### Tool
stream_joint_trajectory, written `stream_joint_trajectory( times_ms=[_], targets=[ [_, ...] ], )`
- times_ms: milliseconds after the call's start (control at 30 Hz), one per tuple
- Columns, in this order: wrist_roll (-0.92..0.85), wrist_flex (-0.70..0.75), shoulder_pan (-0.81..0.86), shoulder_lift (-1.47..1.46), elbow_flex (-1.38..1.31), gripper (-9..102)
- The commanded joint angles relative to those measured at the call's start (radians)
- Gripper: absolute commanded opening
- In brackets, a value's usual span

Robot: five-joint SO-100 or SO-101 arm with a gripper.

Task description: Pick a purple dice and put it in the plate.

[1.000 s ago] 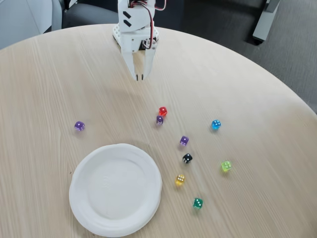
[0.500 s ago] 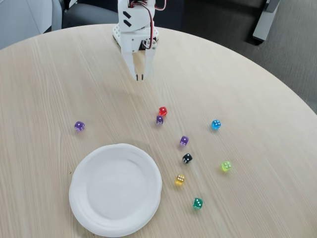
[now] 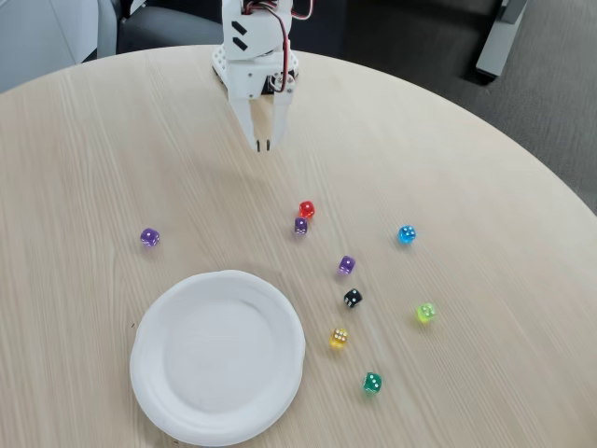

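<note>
Three purple dice lie on the round wooden table: one purple dice at the left, another touching a red die, and a third lower right of that pair. The white paper plate sits near the front edge and holds nothing. My white gripper hangs at the far side of the table, fingers pointing down and nearly shut, with nothing between them, well above the red and purple pair.
Other dice are scattered right of the plate: blue, black, light green, yellow and dark green. The arm's base stands at the table's far edge. Dark floor lies beyond.
</note>
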Motion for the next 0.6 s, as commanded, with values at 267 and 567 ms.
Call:
stream_joint_trajectory(
  times_ms=[267,567],
  targets=[
    [0.011,0.0,-0.003,0.005,-0.005,5],
    [0.018,0.0,-0.006,-0.003,-0.005,0]
  ],
)
